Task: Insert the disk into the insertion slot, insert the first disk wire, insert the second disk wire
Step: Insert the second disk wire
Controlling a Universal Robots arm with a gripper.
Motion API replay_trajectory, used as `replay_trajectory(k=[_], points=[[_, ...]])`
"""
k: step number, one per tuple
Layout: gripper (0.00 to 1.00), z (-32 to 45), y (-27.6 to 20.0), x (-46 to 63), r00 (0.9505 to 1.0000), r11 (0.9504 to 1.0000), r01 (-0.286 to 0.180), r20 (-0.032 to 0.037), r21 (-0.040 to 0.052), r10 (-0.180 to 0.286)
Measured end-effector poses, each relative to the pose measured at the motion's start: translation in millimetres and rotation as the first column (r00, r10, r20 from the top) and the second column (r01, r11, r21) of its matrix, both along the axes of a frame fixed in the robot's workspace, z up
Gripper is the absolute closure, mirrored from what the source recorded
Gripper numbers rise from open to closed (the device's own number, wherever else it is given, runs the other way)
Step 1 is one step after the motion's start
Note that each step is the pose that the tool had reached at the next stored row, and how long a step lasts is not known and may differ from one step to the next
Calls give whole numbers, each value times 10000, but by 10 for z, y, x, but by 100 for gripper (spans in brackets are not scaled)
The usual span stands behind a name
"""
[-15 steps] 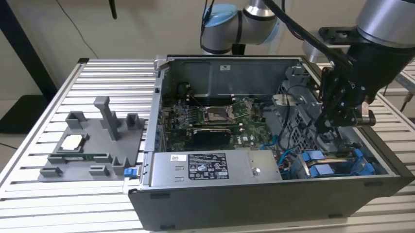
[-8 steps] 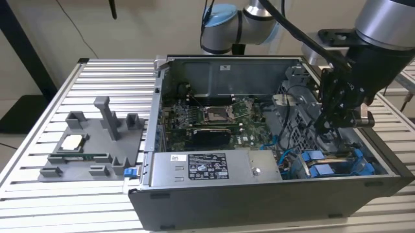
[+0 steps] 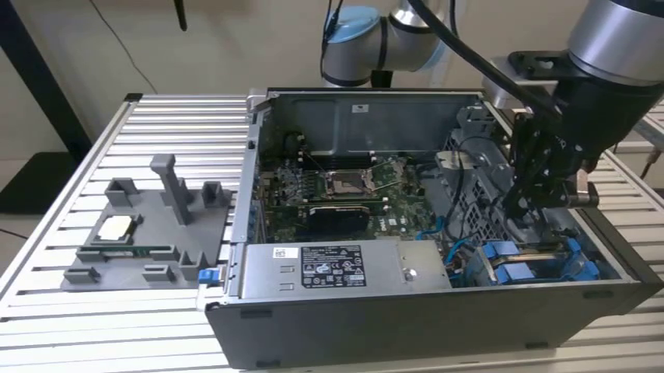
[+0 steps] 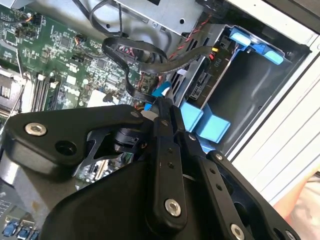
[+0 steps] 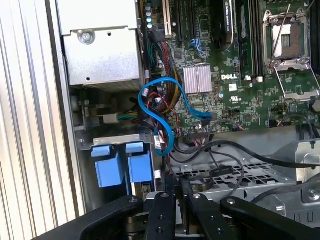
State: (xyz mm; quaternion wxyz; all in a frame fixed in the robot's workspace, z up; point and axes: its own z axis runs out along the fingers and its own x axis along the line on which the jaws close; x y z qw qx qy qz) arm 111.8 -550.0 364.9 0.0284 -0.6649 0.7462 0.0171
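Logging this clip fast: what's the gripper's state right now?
Gripper: fingers close together over the drive bay; whether they pinch the blue wire cannot be told.

Exterior view: high, angled down from outside onto the whole open computer case (image 3: pixel 436 233).
Wrist views: close — looking past gripper linkage (black) into the case.
Shared: motherboard (image 5: pixel 240 60), blue drive-bay tabs (image 4: pixel 205 120).

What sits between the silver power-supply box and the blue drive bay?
In the first wrist view, a looping blue cable and a bundle of coloured wires hang between the power-supply box and the insertion slot.
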Motion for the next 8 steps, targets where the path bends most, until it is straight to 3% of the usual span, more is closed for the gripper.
replay_trajectory(k=[8], points=[[84,-5,-175,0,10000,10000,-68,1,0,68]])
